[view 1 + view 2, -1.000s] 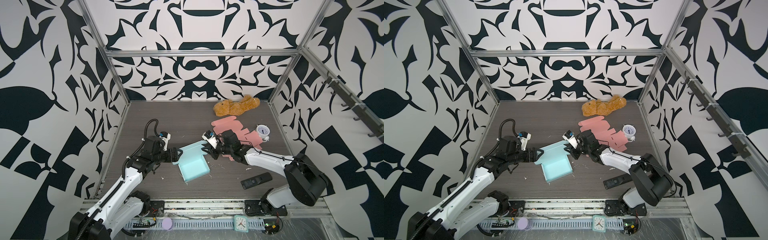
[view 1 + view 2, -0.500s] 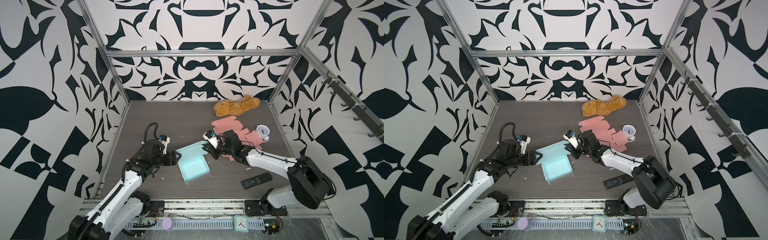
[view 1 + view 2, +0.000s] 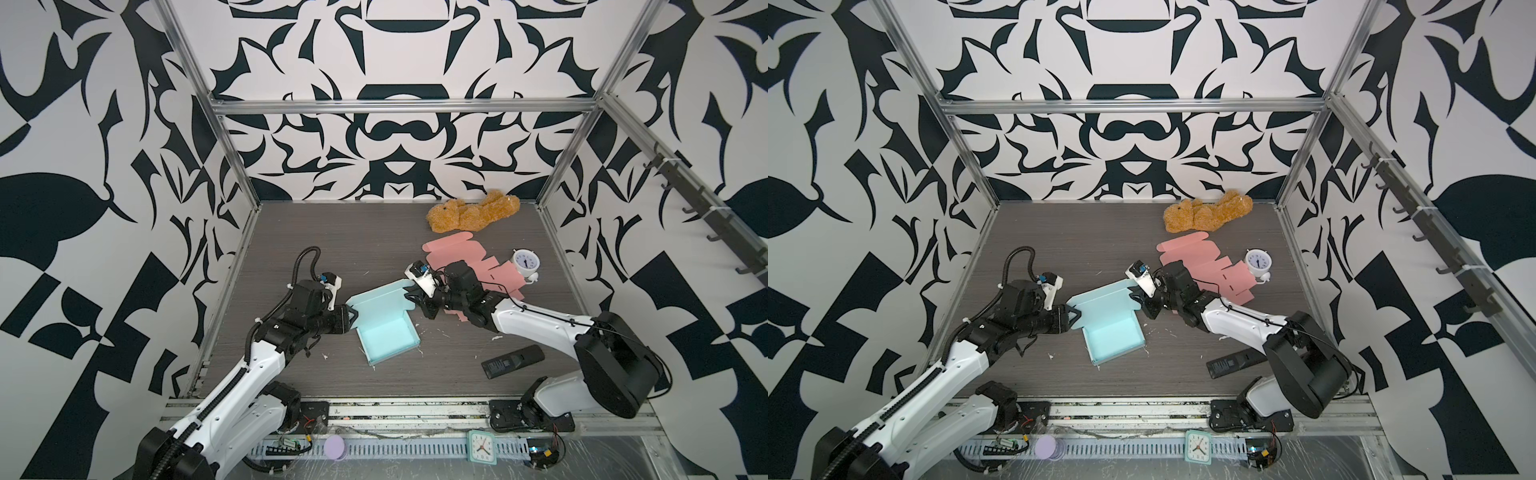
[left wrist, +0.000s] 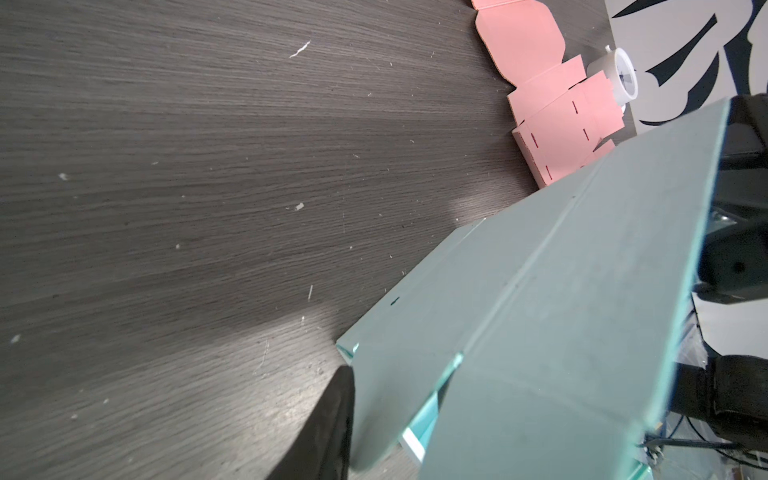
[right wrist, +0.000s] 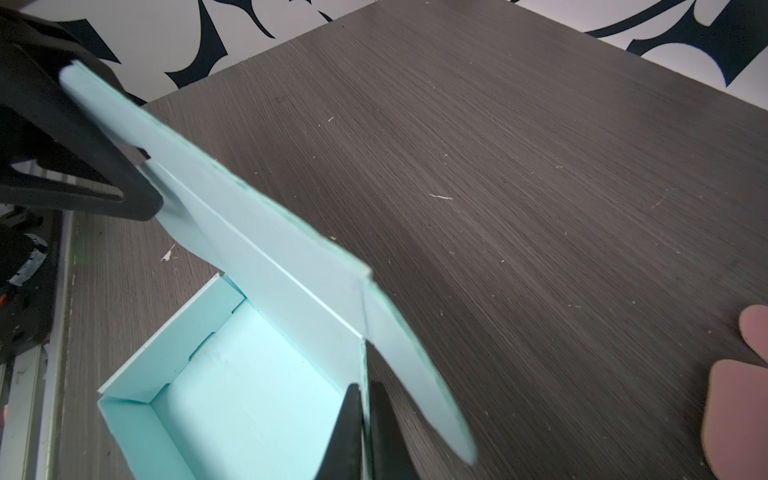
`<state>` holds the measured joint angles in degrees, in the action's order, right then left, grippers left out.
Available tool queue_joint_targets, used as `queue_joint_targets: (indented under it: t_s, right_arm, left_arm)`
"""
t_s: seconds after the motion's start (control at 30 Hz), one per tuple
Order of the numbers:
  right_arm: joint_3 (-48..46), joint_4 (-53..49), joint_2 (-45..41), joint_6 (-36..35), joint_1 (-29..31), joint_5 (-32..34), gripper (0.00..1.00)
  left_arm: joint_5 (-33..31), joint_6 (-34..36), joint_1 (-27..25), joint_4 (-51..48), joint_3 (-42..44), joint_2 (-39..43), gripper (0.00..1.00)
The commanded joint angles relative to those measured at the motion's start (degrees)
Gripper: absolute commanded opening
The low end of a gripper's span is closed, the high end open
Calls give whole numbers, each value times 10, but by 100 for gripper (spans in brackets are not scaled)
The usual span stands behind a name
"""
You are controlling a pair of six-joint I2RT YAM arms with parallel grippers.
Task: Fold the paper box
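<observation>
Left pincer [image 3: 352, 318] closer, around paper box's [image 3: 387, 337] left edge

The white-shelled left arm [image 3: 249, 374] and right arm [image 3: 536, 322] are jointed in black. A ribbed black cable conduit [image 3: 297, 268] is fitted behind the black left gripper [image 3: 353, 316].

Slumped by the back wall: teddy [image 3: 473, 216] [image 3: 1208, 216]. Just nearer, spread flat on the grey table [image 3: 353, 241]: pink cardboard [image 3: 453, 249] [image 4: 552, 129] (creased, with slots), and at its right edge a white alarm clock [image 3: 525, 264] [image 3: 1258, 264]. Near the front right, well apart from these: black remote [image 3: 513, 361], lying askew. On the front rail: teal clock [image 3: 481, 446] and, to its left, purple disc [image 3: 334, 446]. Along the right wall: hook rail [image 3: 702, 203].
</observation>
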<state>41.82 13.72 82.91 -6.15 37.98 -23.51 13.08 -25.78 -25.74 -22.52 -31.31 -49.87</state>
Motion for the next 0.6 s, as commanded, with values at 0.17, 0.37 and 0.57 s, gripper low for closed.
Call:
queue_joint_targets:
  t_s: [0.17,0.37,0.57]
  right_arm:
    - [2,7,-15,1,3,21,5]
    - [2,4,-18,-1,3,29,3]
    - [1,2,-20,-4,3,28,2]
  left_arm:
    - [-41,-17,-29,-26,10,5,29]
    - [-58,-18,-34,-34,8,17,26]
    - [-69,-17,-34,-36,9,31,22]
